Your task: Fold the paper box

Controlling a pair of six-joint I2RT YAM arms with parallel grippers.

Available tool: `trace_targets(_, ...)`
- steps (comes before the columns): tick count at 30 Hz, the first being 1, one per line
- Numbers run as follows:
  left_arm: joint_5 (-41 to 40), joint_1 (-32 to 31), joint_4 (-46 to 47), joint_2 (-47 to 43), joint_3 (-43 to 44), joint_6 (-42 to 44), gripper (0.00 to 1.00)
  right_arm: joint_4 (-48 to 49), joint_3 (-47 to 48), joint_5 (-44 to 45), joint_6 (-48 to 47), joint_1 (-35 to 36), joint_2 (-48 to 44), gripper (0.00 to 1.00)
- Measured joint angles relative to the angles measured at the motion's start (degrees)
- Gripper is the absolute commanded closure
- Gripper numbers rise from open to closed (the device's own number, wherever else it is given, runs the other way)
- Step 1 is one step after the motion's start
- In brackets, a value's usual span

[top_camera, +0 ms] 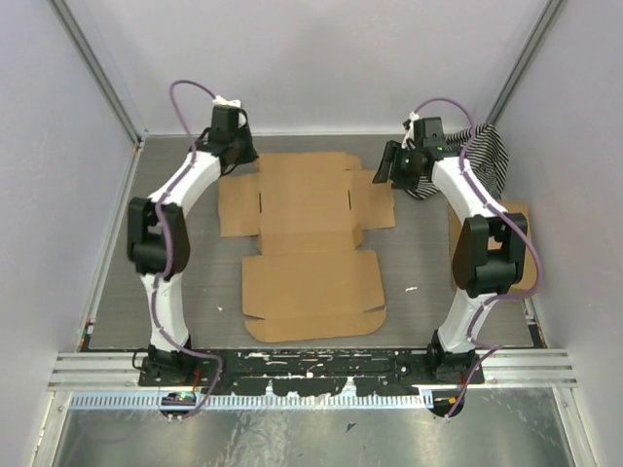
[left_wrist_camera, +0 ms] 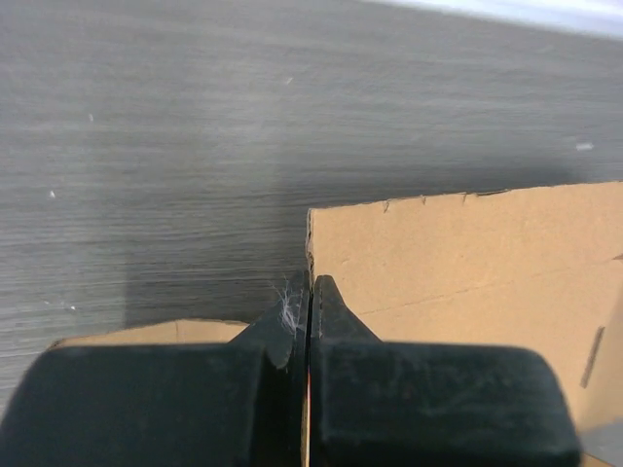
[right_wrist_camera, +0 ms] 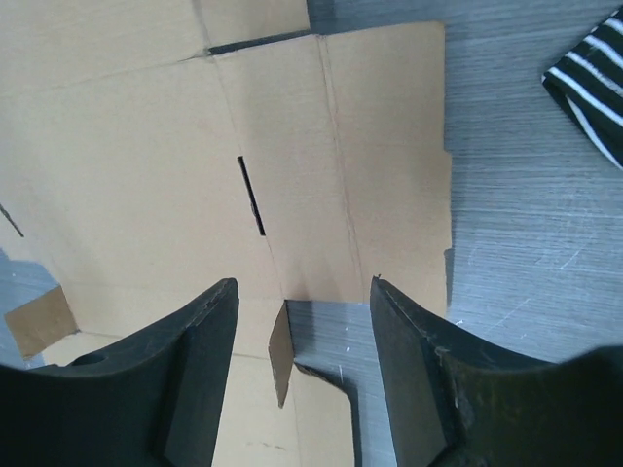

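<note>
A grey wood-grain table [top_camera: 419,321] is filling the floor of a stall enclosed by pale walls [top_camera: 321,68], which are standing along its far, left and right edges. A black-and-white striped cloth [top_camera: 490,154] is lying crumpled in the far right corner of the table; one striped end [right_wrist_camera: 589,83] is also showing in the right wrist view. A squarish brown cardboard box [top_camera: 514,208] is sitting against the right edge, partly hidden from overhead. A small white scrap [top_camera: 411,289] is lying on the bare surface toward the right. Aluminium rails [top_camera: 97,368] are running along the near edge.
</note>
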Motion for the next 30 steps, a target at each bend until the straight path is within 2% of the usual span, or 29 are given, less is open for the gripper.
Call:
trace_targets(5,2.58,0.0,17.29,-16.81,-16.94,2.51,1.0,-3.08,2.58,0.11,-2.25,0.0,-4.74,0.37)
trace_targets(9,5.11,-0.09,30.91,-24.96,-27.76,5.18,1.0,-3.58,4.44,-0.11,-3.58,0.0,-8.48,0.37)
trace_targets(14,7.13,-0.37,51.58,-30.12,-46.56,7.17,1.0,-3.85,4.48,-0.55,-4.96,0.0,-11.91,0.36)
trace_targets(20,9.66,-1.18,79.19,-30.08,-66.64,9.49,1.0,-3.93,3.87,-1.92,-7.39,0.0,-15.52,0.33)
trace_targets(25,13.09,-2.43,93.18,-29.31,-70.53,10.71,1.0,-4.83,4.15,-4.79,-9.62,0.0,-17.44,0.33)
trace_targets(30,16.17,-5.88,99.21,-30.08,-71.1,15.89,1.0,-6.45,4.33,-4.98,-11.39,0.04,-17.49,0.33)
